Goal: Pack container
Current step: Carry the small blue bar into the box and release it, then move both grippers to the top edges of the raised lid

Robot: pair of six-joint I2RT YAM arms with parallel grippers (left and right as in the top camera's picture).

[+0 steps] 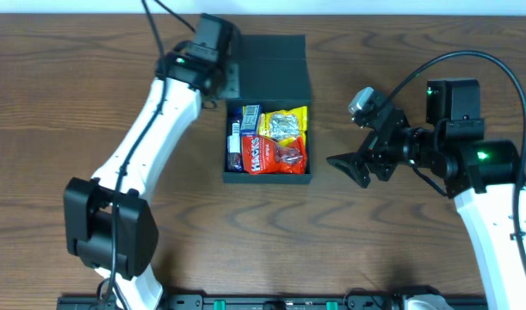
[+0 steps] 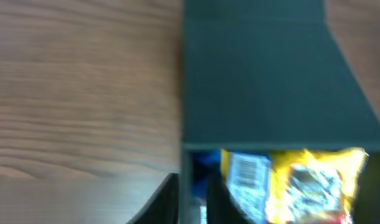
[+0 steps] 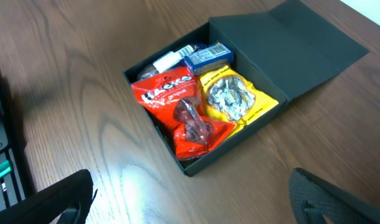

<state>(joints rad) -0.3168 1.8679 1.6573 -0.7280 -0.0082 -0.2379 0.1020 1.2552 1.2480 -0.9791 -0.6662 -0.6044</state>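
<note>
Overhead view, near edge first: both arm bases sit at the robot's side of the wooden table (image 1: 73,103). Left arm (image 1: 151,129) stretches up and away toward the far left corner of the container. Right arm (image 1: 495,198) bends in from the right.

Right gripper (image 1: 350,168): jaws spread wide, nothing between them, hovering near the container's right wall, not touching. Right wrist view agrees, with one dark finger (image 3: 68,199) in each lower corner and bare wood between.

Container (image 1: 267,179): dark green square box, mid-table, between the two grippers, lid open. Inside, nearest row: red bag (image 1: 275,155) marked "Hacks", filling most of the front. Behind it sit a yellow bag (image 1: 286,122) at the right and a blue packet (image 1: 250,116) at the left. A white packet (image 1: 235,138) is tucked along the left wall. All four lie within the walls.

Lid (image 1: 271,65): hinged on the far wall, leaning back, inner face showing.

Left gripper (image 1: 226,83): fingers slightly apart, at the far left corner where lid meets box. Left wrist view is blurred; it looks down on the lid, with the yellow bag below it in the picture. Whether the fingers pinch the box edge or merely sit beside it, cannot tell.
</note>
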